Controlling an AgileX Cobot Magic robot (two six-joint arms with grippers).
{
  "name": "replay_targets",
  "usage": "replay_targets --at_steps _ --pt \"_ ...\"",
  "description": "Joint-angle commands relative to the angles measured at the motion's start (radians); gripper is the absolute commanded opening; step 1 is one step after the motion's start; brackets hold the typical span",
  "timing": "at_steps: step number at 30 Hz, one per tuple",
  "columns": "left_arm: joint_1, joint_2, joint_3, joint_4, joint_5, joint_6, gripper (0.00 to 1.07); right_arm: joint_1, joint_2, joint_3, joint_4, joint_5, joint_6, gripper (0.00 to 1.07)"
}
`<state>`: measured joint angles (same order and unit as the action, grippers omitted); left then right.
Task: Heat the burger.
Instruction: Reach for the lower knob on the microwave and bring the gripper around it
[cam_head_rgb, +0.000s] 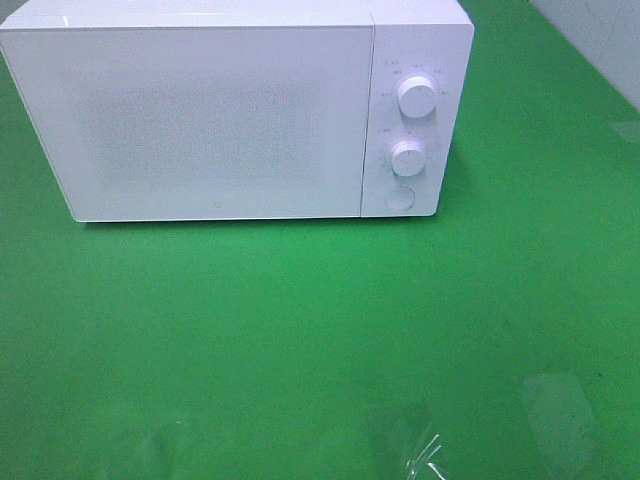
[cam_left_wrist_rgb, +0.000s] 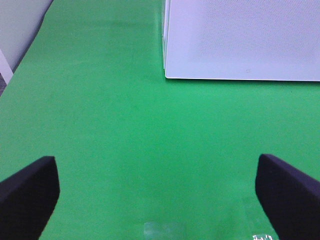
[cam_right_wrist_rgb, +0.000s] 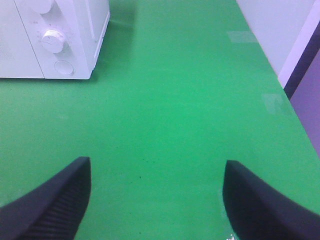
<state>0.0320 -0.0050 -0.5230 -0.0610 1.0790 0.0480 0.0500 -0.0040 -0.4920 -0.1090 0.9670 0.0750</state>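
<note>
No burger shows in any view. A white microwave (cam_head_rgb: 220, 110) stands at the back of the green table with its door shut; it also shows in the left wrist view (cam_left_wrist_rgb: 240, 37) and the right wrist view (cam_right_wrist_rgb: 55, 35). It has two round knobs (cam_head_rgb: 416, 97) and a round button (cam_head_rgb: 400, 198) on its right panel. My left gripper (cam_left_wrist_rgb: 157, 192) is open and empty above bare green cloth. My right gripper (cam_right_wrist_rgb: 157, 192) is open and empty too, in front and to the right of the microwave. Neither gripper shows in the exterior high view.
The green tablecloth (cam_head_rgb: 320, 330) covers the table. Pieces of clear tape (cam_head_rgb: 425, 455) lie near the front edge. A pale wall (cam_right_wrist_rgb: 280, 30) and the table's right edge lie to the right, and the left edge (cam_left_wrist_rgb: 20, 55) to the left.
</note>
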Motion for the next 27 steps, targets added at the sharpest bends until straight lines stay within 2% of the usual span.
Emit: replay_targets --at_steps 1,27 --pt "0.001 -0.023 0.003 0.003 -0.010 -0.002 1.00 -0.005 -0.027 0.002 -0.001 -0.007 -0.001 0.69" --pt "0.001 -0.023 0.003 0.003 -0.010 -0.002 1.00 -0.005 -0.027 0.002 -0.001 -0.007 -0.001 0.69"
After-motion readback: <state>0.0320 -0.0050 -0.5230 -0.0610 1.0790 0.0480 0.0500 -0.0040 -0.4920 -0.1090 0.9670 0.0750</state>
